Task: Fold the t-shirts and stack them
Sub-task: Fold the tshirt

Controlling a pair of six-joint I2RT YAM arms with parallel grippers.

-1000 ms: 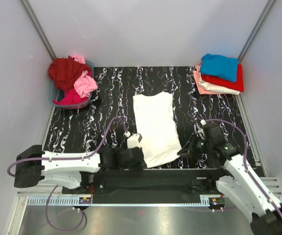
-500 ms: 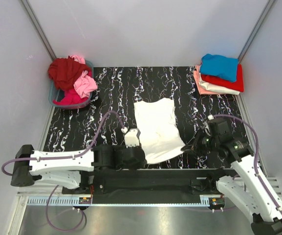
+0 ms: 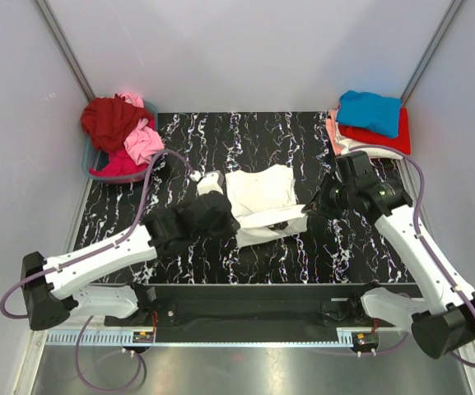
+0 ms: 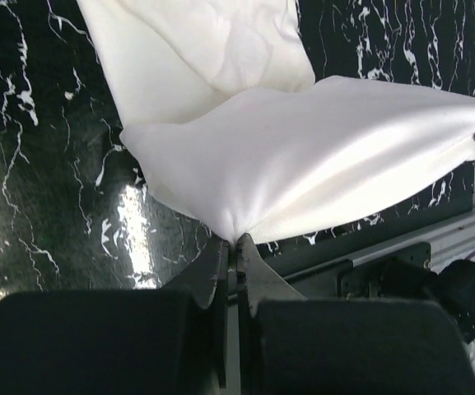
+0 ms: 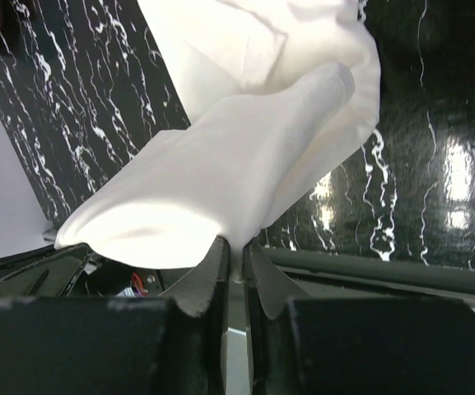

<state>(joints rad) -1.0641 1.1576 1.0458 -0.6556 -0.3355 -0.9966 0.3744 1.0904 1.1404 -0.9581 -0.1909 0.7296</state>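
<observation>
The white t-shirt (image 3: 262,191) lies mid-counter (image 3: 188,140), its near edge lifted and stretched between both hands. The left hand (image 4: 237,244) and right hand (image 5: 235,247) each pinch a corner tight. A basket (image 3: 90,164) of crumpled shirts (image 3: 115,122) sits back left and a folded stack (image 3: 371,122) back right, both well apart from it.

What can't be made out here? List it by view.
- Top view: the left claw and right claw cover the pinched corners of the white t-shirt.
- Top view: heaped clothes hide most of the basket; their count is unclear.
- Top view: the right arm overlaps the folded stack's near corner.
- Wrist views: the raised fold hides the cloth beneath.
</observation>
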